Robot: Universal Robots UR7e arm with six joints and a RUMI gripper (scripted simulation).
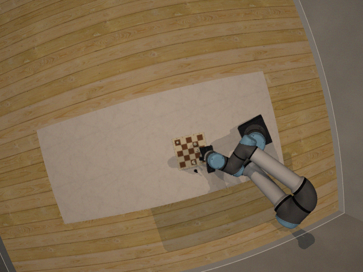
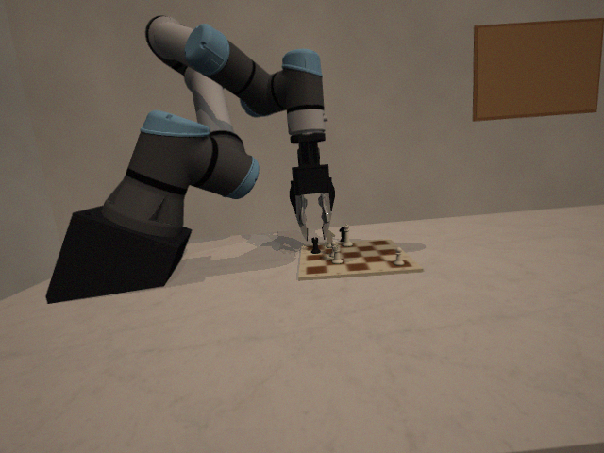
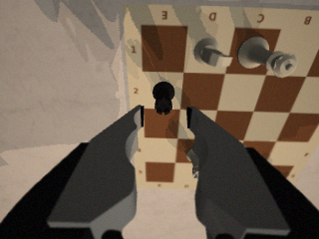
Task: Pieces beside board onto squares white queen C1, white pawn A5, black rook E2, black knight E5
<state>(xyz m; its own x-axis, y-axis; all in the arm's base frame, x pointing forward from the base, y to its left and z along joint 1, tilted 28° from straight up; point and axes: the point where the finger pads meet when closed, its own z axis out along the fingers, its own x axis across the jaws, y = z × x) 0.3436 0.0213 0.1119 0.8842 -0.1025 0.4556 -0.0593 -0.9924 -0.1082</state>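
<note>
The gripper (image 3: 164, 117) hangs over the near edge of the chessboard (image 3: 234, 126), pointing straight down, and its two fingers stand a little apart with nothing between them. In the wrist view the black rook (image 3: 162, 97) stands upright on the light square E2, just beyond the fingertips and free of them. In the exterior view the same rook (image 2: 315, 244) is on the board's corner nearest the arm, below the raised gripper (image 2: 312, 228).

Further along row 1, the white queen (image 3: 259, 54) is on the dark square C1 and another white piece (image 3: 209, 52) is on D1. A white pawn (image 2: 398, 256) stands alone near the far side of the board.

In the top view one small black piece (image 1: 195, 170) still waits on the pale table (image 1: 102, 164), just beside the board's edge (image 1: 176, 152); I cannot tell its shape. The arm's black base (image 2: 111, 253) sits on the table, well apart from the board.
</note>
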